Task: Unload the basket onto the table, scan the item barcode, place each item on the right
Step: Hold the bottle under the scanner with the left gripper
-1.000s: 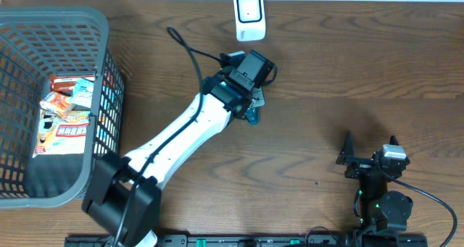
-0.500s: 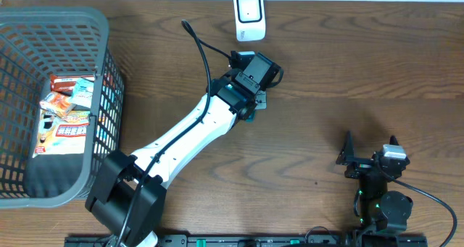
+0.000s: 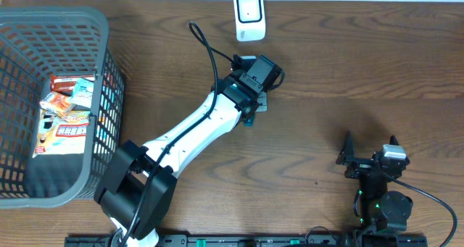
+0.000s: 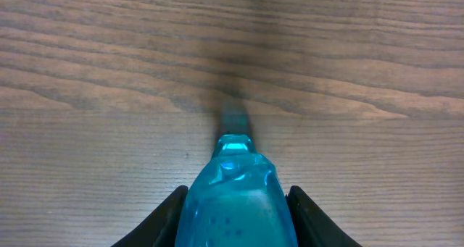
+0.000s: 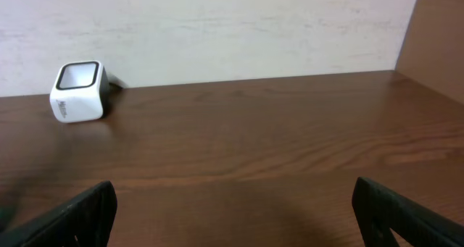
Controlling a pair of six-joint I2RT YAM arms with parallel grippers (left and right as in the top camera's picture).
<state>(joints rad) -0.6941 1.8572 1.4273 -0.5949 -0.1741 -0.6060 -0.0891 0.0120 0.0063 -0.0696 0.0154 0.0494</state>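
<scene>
Two tools in view. Left tool (image 4: 235, 207) is clamped on a translucent teal item (image 4: 232, 167), dark fingers pressing both its sides. Item's rear is cut off by the bottom edge of the left wrist view. Barcode can't be made out in any view, nor can what the item actually is. From overhead, the wrist and its camera cover most of it and only a teal sliver pokes out. It's held over the desk (image 3: 362, 59), near the white scanner (image 3: 249, 16) at the far edge, not touching it. Whether it clears the desk: yes, it does. Right tool (image 5: 233, 218) sits raised at the near right, fingers spread wide with nothing between, their ends cropped. Grey basket (image 3: 72, 19) at far left holds snack packets (image 3: 67, 113), labels too small to read.
</scene>
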